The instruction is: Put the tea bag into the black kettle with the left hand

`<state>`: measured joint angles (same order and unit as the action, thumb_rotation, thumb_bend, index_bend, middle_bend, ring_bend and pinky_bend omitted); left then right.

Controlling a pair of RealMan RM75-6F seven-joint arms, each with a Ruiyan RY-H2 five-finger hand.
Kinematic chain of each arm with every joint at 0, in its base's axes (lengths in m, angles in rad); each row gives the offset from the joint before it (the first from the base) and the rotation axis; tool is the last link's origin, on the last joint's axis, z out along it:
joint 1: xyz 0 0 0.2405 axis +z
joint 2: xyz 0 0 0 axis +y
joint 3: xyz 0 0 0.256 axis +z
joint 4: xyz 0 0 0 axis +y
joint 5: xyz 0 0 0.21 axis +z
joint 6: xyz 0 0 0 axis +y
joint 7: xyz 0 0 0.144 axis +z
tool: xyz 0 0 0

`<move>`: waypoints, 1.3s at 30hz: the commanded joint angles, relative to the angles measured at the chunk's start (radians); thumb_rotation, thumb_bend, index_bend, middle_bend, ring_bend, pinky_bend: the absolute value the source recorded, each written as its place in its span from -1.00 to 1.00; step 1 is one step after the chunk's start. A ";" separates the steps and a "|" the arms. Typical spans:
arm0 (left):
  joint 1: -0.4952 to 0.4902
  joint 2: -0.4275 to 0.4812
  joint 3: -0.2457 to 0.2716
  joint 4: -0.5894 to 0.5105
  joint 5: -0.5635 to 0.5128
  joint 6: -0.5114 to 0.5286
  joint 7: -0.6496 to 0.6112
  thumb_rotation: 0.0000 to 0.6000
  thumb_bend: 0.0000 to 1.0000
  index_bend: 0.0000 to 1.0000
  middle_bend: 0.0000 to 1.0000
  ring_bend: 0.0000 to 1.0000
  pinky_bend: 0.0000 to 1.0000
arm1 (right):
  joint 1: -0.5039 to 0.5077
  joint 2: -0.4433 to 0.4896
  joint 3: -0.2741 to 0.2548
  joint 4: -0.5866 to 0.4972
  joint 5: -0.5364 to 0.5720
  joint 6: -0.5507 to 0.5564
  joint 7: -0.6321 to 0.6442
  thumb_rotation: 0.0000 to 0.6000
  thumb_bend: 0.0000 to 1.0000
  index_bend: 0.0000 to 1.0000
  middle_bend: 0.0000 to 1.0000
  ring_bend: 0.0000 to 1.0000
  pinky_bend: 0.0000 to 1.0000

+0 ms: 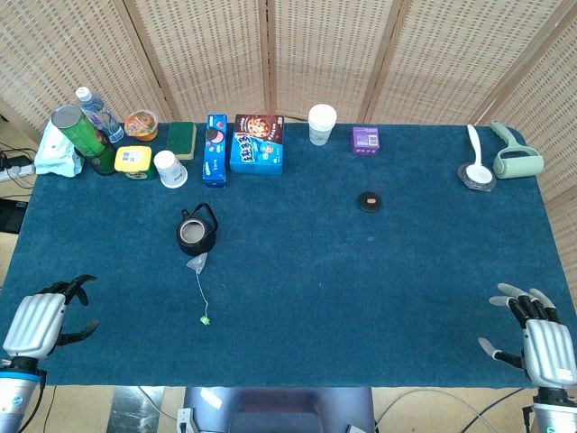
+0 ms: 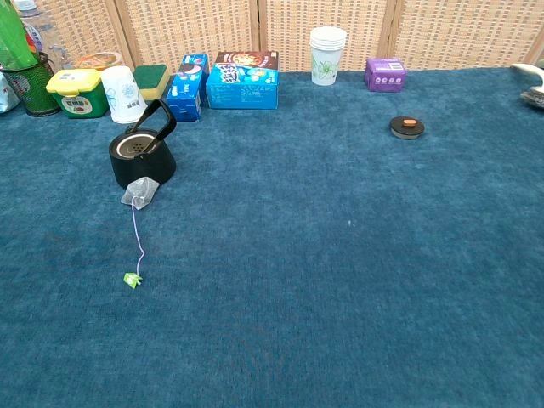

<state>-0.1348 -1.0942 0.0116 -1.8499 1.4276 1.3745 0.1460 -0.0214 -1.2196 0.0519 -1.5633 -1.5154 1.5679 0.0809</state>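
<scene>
A wide worktop [image 1: 361, 298] covered in dark blue cloth is seen from above and from chest height. The black kettle [image 1: 196, 231] stands left of centre with its lid off and its mouth open upward, so something can be dropped straight in. Its handle arches over the top. A small round black lid [image 1: 370, 201] lies well apart to the right, probably the kettle's own, set aside to keep the opening free.

The tea bag [image 1: 196, 263] lies flat on the cloth, touching or just beside the kettle's near side. Its thin string [image 1: 201, 290] trails toward the robot and ends in a small green tag [image 1: 205, 319]. It is not yet in the kettle.

The left hand [image 1: 47, 317] hovers at the near left corner, empty, fingers spread and loosely curled, well apart from the tea bag. The right hand [image 1: 534, 336] hovers at the near right corner, also empty with fingers apart, out of the way since the task belongs to the left. Neither hand shows in the chest view.

Along the far edge stand snack boxes, paper cups and bottles, clear of the working area.
</scene>
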 commanded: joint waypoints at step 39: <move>-0.359 -0.212 -0.030 0.017 -0.025 -0.468 0.349 1.00 -0.36 -0.12 1.00 0.99 0.89 | -0.036 -0.011 0.011 0.084 0.040 0.013 0.113 1.00 -0.94 -0.31 -0.50 -0.42 -0.60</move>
<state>-0.4865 -1.2942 -0.0161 -1.8464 1.4156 0.9112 0.4888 -0.0577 -1.2299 0.0617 -1.4799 -1.4769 1.5817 0.1947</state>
